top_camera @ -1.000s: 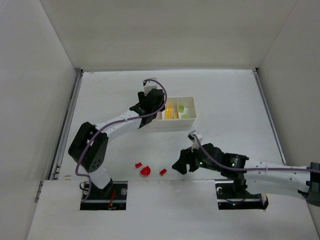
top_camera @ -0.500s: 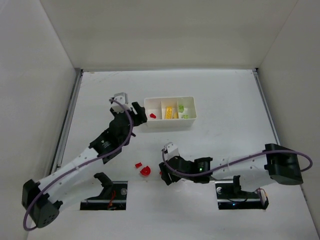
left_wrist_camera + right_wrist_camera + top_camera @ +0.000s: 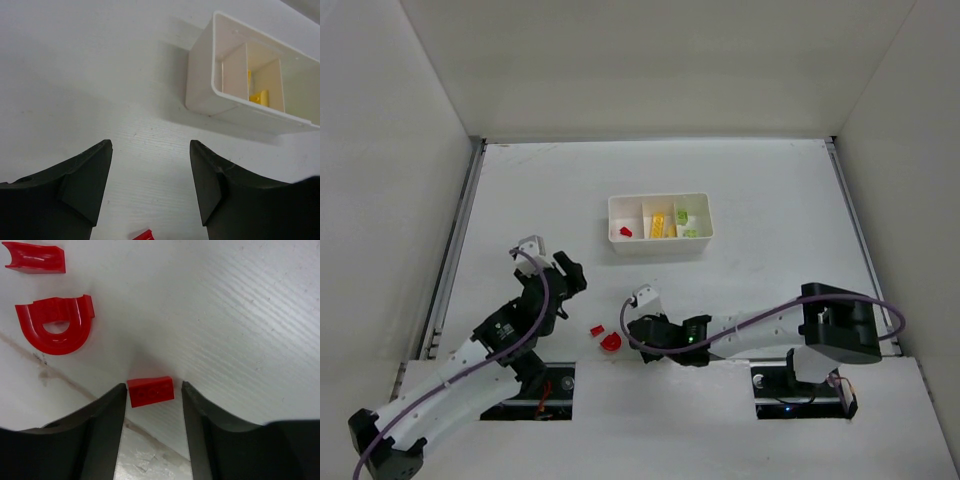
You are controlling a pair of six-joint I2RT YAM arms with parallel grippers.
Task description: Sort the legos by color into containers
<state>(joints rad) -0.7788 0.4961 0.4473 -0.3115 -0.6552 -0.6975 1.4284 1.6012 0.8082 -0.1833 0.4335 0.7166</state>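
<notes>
The white three-compartment tray (image 3: pixel 660 243) holds a red bit (image 3: pixel 625 232) on the left, a yellow brick (image 3: pixel 658 225) in the middle and green pieces (image 3: pixel 685 222) on the right. My right gripper (image 3: pixel 638 338) is open, low at the table's near edge. Its jaws straddle a small red brick (image 3: pixel 150 391) in the right wrist view, midpoint (image 3: pixel 153 395). A red half-round (image 3: pixel 55 325) and a curved red bit (image 3: pixel 34 257) lie beside it; both show from above, the half-round (image 3: pixel 611 342) and the bit (image 3: pixel 597 329). My left gripper (image 3: pixel 566 280) is open and empty, midpoint (image 3: pixel 150 150).
White walls enclose the table on three sides. A seam or step runs along the near edge (image 3: pixel 75 385) right under the small red brick. In the left wrist view the tray (image 3: pixel 200 90) lies ahead to the right and a red bit (image 3: pixel 141 235) just below the fingers.
My left arm has pulled back from the tray toward the near left. My right gripper has moved left and down over the small red brick, which now sits between its jaws.
</notes>
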